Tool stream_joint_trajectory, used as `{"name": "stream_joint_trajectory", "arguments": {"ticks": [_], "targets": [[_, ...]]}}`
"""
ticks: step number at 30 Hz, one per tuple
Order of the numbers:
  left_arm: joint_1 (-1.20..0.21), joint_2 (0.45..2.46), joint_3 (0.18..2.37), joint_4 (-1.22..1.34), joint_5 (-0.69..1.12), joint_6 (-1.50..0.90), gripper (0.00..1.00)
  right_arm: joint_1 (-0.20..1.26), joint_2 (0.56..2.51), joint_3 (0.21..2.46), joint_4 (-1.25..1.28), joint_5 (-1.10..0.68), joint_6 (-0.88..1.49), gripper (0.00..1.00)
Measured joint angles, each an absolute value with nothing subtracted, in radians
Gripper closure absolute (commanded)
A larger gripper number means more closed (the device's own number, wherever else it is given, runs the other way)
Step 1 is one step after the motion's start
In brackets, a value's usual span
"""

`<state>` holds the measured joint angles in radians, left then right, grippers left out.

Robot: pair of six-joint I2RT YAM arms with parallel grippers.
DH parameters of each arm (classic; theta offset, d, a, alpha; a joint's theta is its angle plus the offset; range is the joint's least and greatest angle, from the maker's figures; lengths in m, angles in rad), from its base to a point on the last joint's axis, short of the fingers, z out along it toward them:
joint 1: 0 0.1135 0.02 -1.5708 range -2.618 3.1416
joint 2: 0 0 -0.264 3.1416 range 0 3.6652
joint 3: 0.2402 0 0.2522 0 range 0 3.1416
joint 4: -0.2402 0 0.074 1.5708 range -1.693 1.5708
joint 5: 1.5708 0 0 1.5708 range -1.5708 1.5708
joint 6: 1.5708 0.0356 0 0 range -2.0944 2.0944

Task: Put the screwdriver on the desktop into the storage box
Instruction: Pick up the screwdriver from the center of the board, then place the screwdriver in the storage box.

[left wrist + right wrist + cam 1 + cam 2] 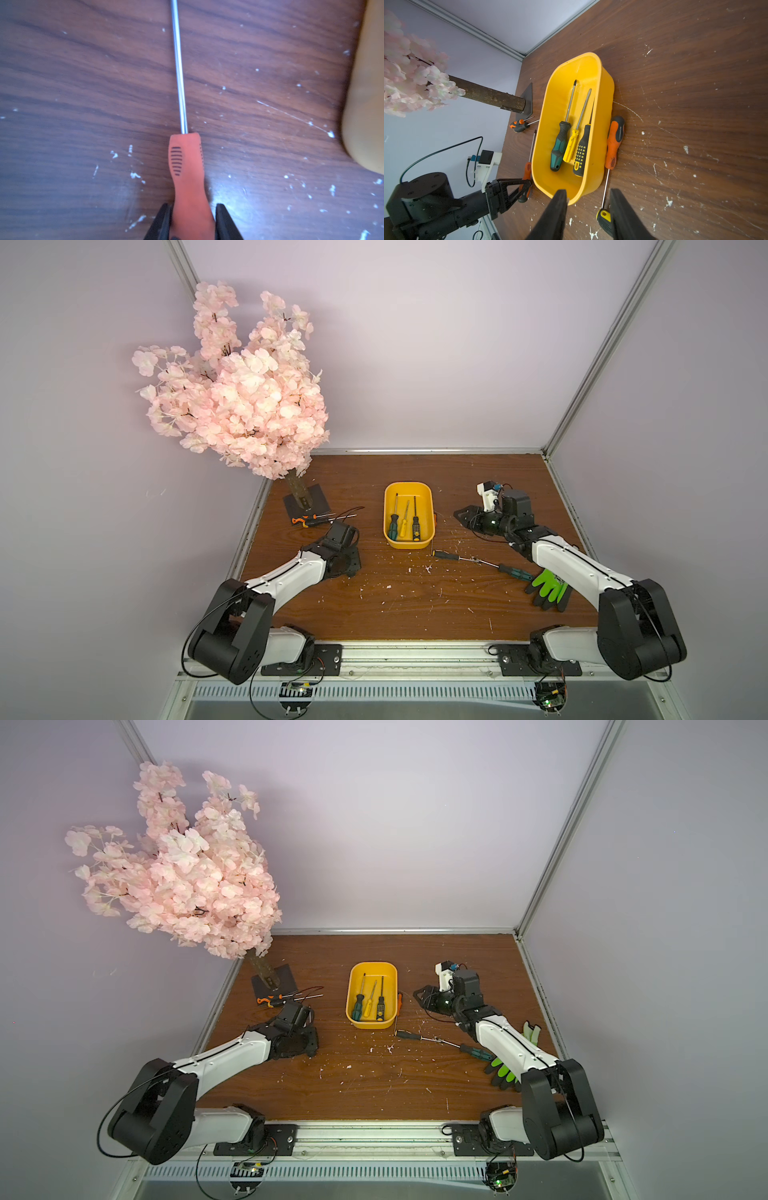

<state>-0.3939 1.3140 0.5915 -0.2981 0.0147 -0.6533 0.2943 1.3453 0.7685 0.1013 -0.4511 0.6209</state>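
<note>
The left gripper [192,207] at the orange screwdriver [187,166]
The screwdriver lies flat on the desktop [83,83], near the storage box [607,87]; black fingers [162,222] flank its handle, firm grasp impossible to tell; right gripper [587,191] hangs released and empty by the box; three other screwdrivers [560,143] lie inside.

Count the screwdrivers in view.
9. In the storage box: green, yellow, black-yellow. By the tree base: orange-black and black. Straddled by the left gripper: orange. Right of the box: another orange-black. Before the box, tip to tip: black-handled and green-handled. More may be hidden.
</note>
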Motion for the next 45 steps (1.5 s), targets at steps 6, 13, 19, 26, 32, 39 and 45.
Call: {"name": "stream_joint_trajectory", "arguments": {"ticks": [6,13,19,26,32,39,45], "targets": [[-0.419,1.262,0.653,-0.313,0.043,-0.655,0.97,0.32,1.345,0.801,0.097,-0.452,0.62,0.59],[-0.453,1.214,0.756,-0.314,0.068,-0.662,0.98,0.348,1.346,0.826,0.104,-0.455,0.62,0.59],[-0.47,1.237,0.838,-0.311,0.089,-0.667,0.99,0.353,1.347,0.826,0.105,-0.454,0.621,0.59],[-0.525,1.361,0.928,-0.287,0.105,-0.67,0.99,0.353,1.342,0.822,0.105,-0.451,0.621,0.59],[-0.557,1.461,0.986,-0.272,0.124,-0.669,1.0,0.353,1.317,0.794,0.101,-0.449,0.62,0.59],[-0.587,1.594,1.088,-0.258,0.137,-0.659,1.0,0.353,1.293,0.773,0.098,-0.441,0.617,0.59],[-0.596,1.692,1.164,-0.248,0.153,-0.642,1.0,0.353,1.293,0.773,0.097,-0.431,0.616,0.59]]}}
